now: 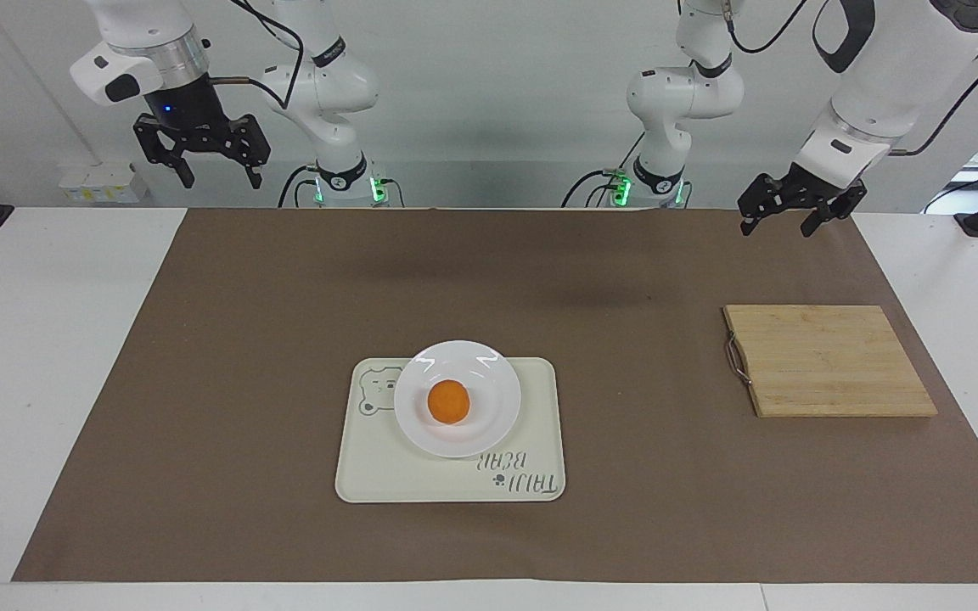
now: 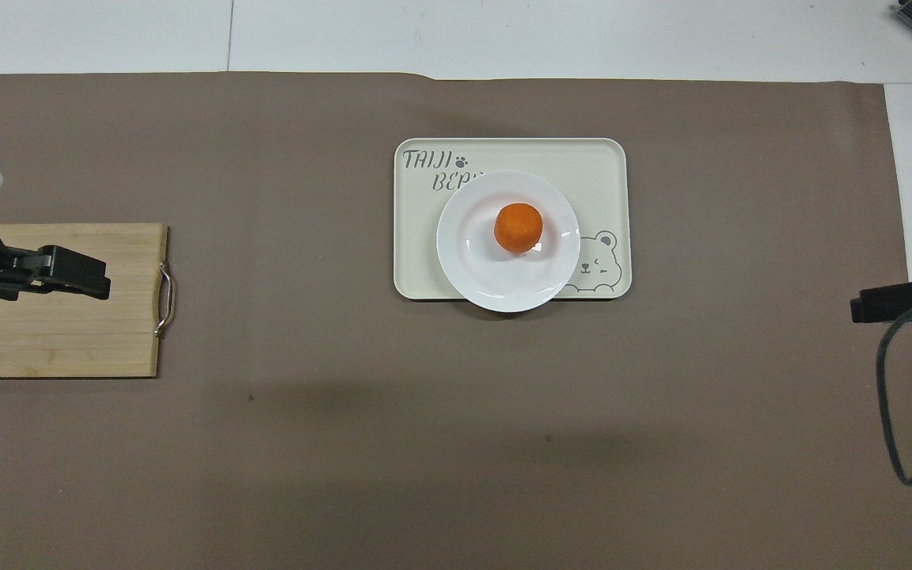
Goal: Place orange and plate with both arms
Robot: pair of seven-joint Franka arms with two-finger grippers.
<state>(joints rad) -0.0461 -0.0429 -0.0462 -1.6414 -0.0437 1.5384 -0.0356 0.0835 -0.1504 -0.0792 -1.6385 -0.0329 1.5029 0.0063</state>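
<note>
Orange [image 1: 448, 401] [image 2: 518, 227]: one, small, round, bright orange, matt skin, whole. Sits in the well of the plate, slightly off centre toward the edge farther from the robots.

Plate [image 1: 489, 382] [image 2: 472, 261]: one, round, glossy white, shallow, raised rim, light glints on the glaze. Rests on the tray, its edge nearer the robots overhanging the tray's rim.

Tray [image 1: 370, 475] [image 2: 598, 166]: cream, rectangular, rounded corners, bear drawing and lettering. Lies flat on the brown mat [image 1: 243, 339] [image 2: 305, 435] near the middle of the surface [image 1: 39, 339].

Cutting board [image 1: 829, 361] [image 2: 52, 348]: pale wood, metal handle on the edge facing the tray. Lies toward the left arm's end, well apart from the tray.

Left hand [image 1: 795, 214] [image 2: 68, 273]: black, two fingers spread apart, holding nothing, raised in the air over the cutting board's end of the mat.

Right hand [image 1: 216, 174] [image 2: 887, 301]: black, fingers spread apart, holding nothing, raised high over the right arm's end of the surface, well clear of the tray.
</note>
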